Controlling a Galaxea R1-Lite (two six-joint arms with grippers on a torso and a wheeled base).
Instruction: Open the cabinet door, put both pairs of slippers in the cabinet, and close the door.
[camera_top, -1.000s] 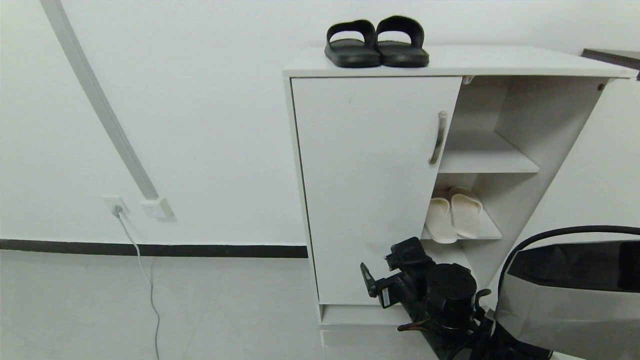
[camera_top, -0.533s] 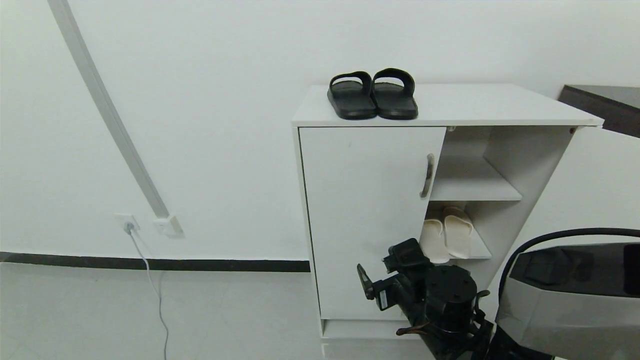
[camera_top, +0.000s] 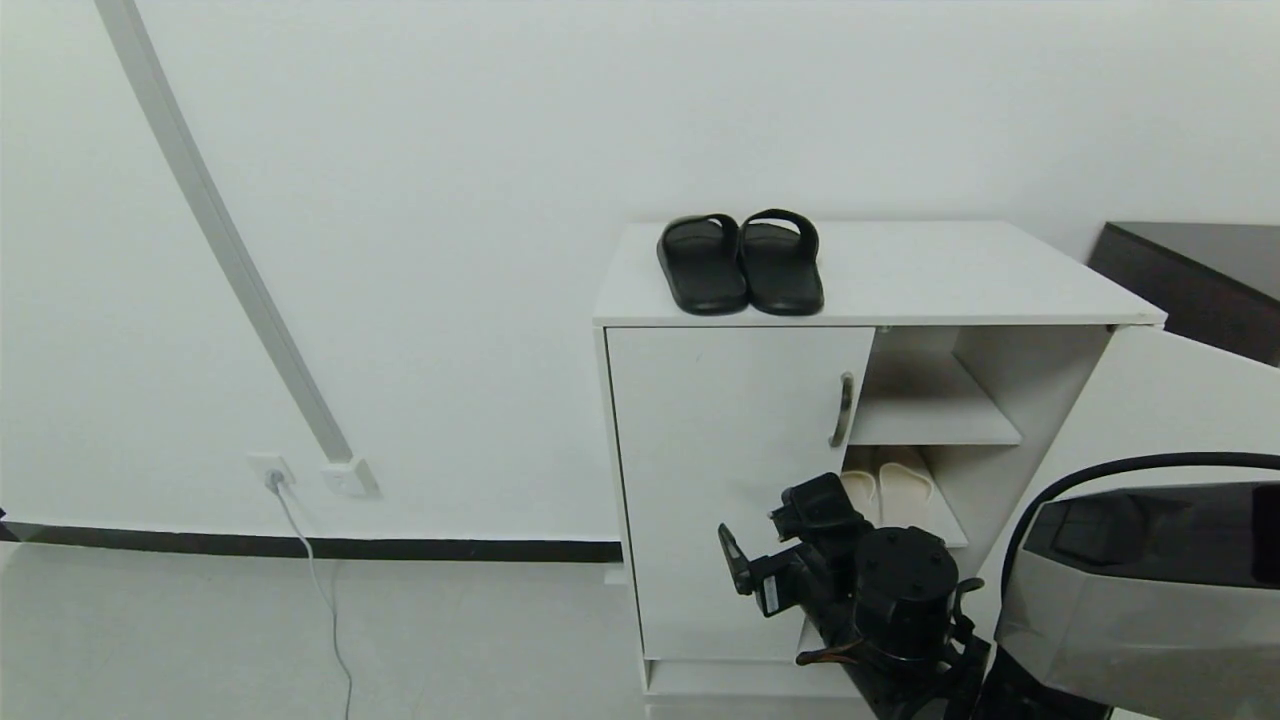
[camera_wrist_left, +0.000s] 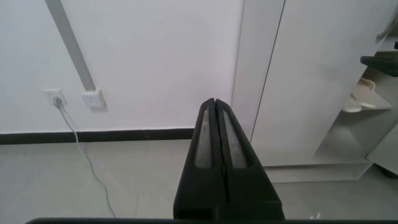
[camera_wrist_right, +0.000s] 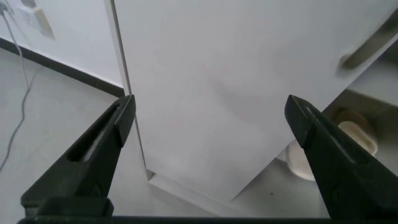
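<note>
White wall (camera_top: 450, 150), slanting grey conduit (camera_top: 325, 435), wall sockets (camera_top: 350, 478), black skirting (camera_top: 300, 547), pale floor (camera_top: 200, 640), dark tabletop (camera_top: 1200, 270)

Head camera overlooks the cabinet (camera_top: 950, 270); both wrists face it nearer.

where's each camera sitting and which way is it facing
Left wrist: on the left arm, facing wall socket and cabinet; shut left gripper in front.
Right wrist: on the right arm, facing the closed door; open right gripper frames it.
Head: up top, looking down at cabinet and black slippers; right gripper low.
Shared: white slippers in all three.
</note>
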